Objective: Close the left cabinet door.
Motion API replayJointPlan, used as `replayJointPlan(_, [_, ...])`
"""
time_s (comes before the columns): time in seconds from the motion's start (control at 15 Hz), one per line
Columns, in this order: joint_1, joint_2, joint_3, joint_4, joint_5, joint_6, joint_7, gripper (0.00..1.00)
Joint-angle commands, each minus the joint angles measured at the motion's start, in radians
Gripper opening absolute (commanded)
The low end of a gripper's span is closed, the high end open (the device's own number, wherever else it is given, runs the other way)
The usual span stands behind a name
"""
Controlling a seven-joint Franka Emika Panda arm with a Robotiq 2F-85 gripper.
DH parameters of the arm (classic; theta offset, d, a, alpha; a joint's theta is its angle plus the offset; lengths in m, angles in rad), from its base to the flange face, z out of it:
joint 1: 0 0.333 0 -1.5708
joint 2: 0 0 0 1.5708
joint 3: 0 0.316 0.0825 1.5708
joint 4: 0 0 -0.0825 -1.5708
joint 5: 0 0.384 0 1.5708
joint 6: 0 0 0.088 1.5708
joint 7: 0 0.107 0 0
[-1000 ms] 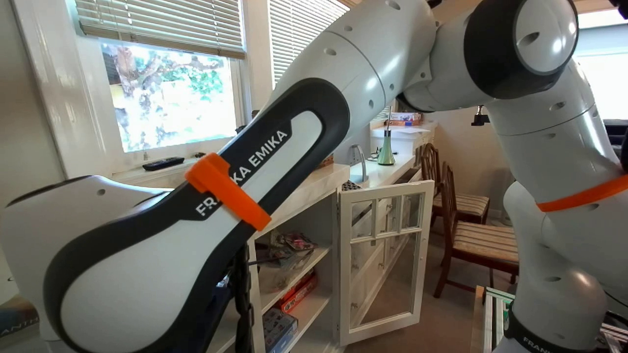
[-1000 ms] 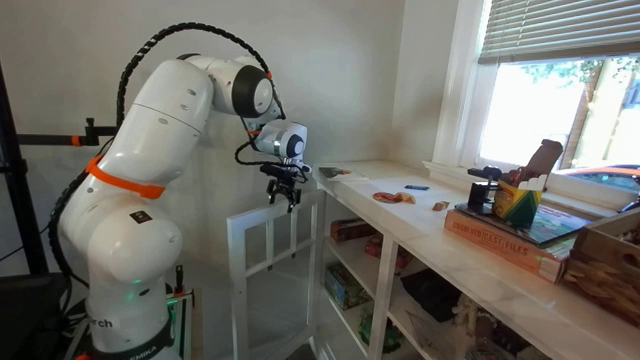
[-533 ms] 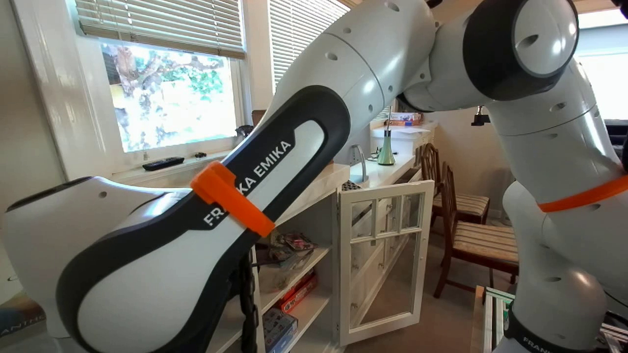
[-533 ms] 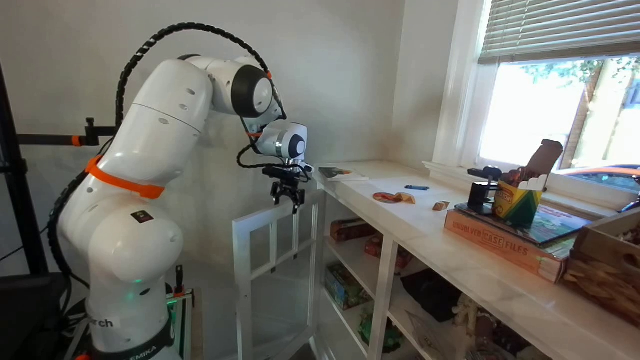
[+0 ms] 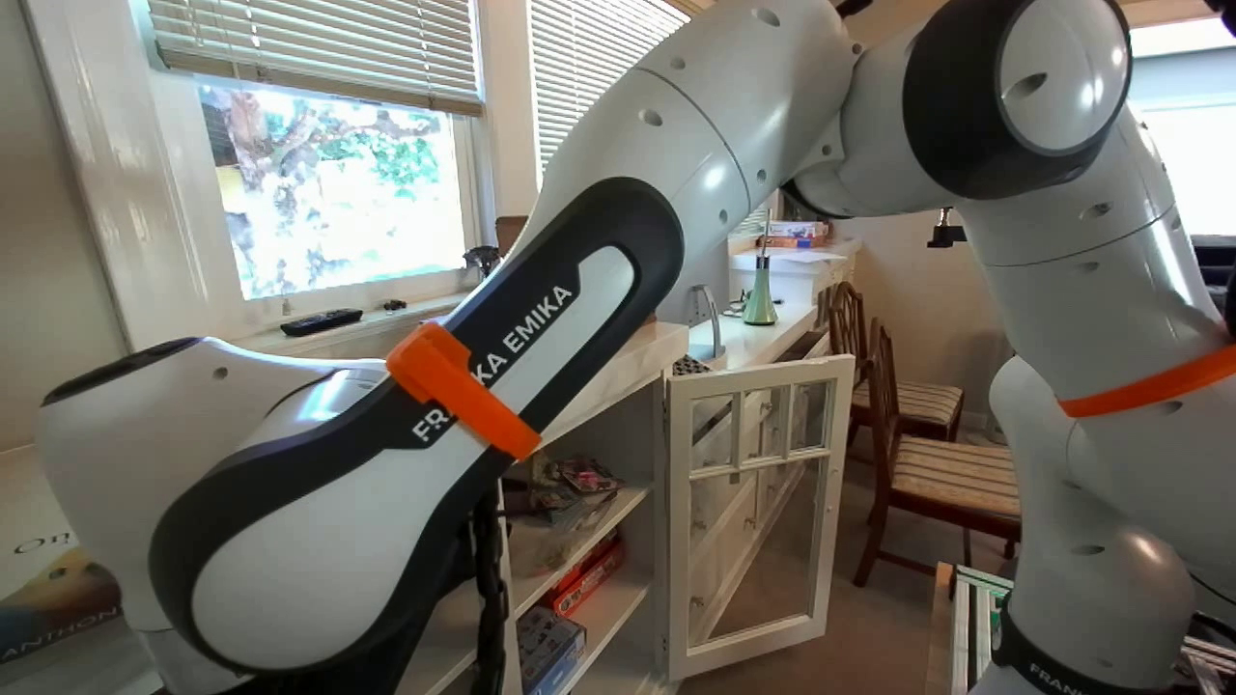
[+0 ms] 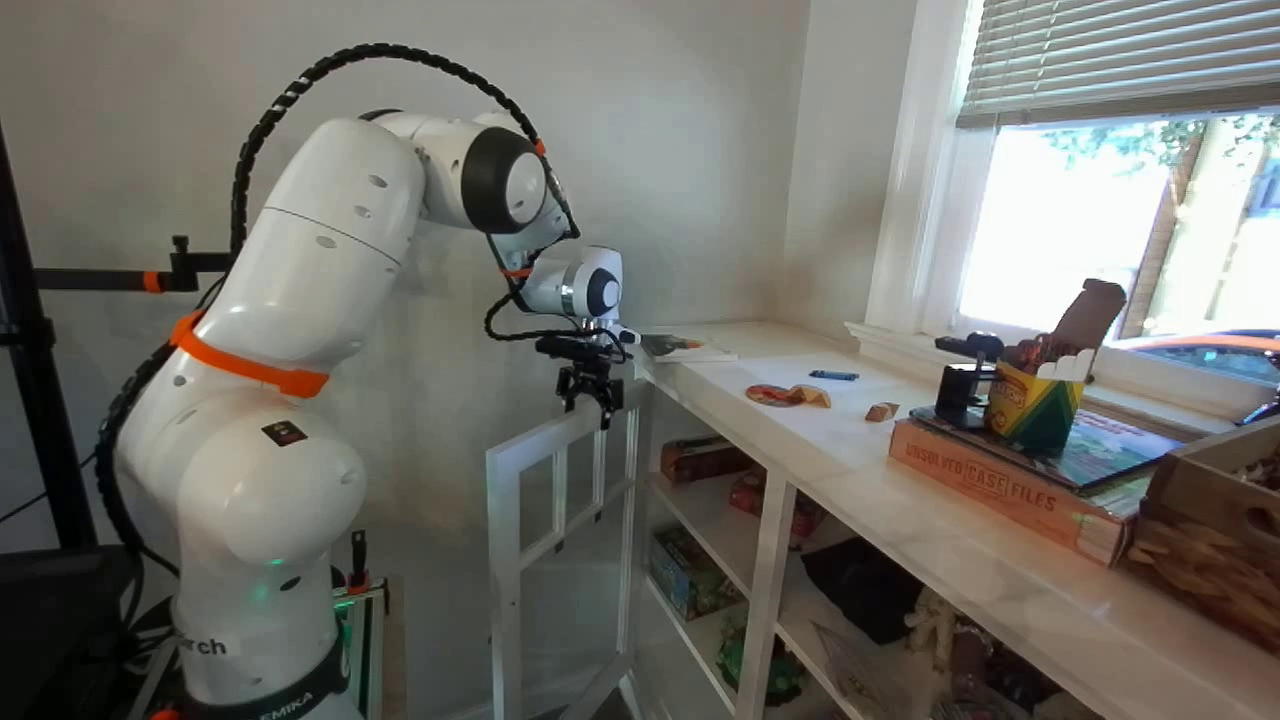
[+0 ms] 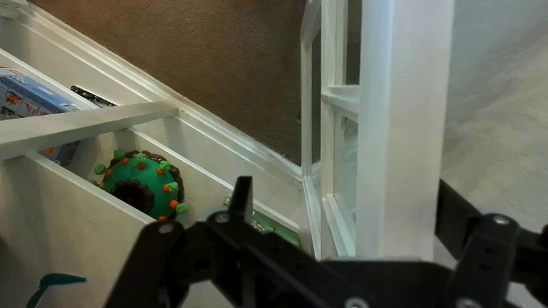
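The left cabinet door (image 6: 576, 521) has swung right in an exterior view. My gripper (image 7: 343, 182), spread wide, straddles its top rail.

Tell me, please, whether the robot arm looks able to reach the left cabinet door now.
Probably yes: the robot arm has its open jaws astride the top edge of the left cabinet door, with nothing visible blocking them.
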Motion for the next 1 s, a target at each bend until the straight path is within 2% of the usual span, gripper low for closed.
replayJointPlan(0.0, [0.008,-0.02,-0.023,-0.009,-0.038,0.005,0.052,1.0])
replayJointPlan(0.93, [-0.011,-0.089,-0.026,-0.074,-0.031,-0.036,0.095,1.0])
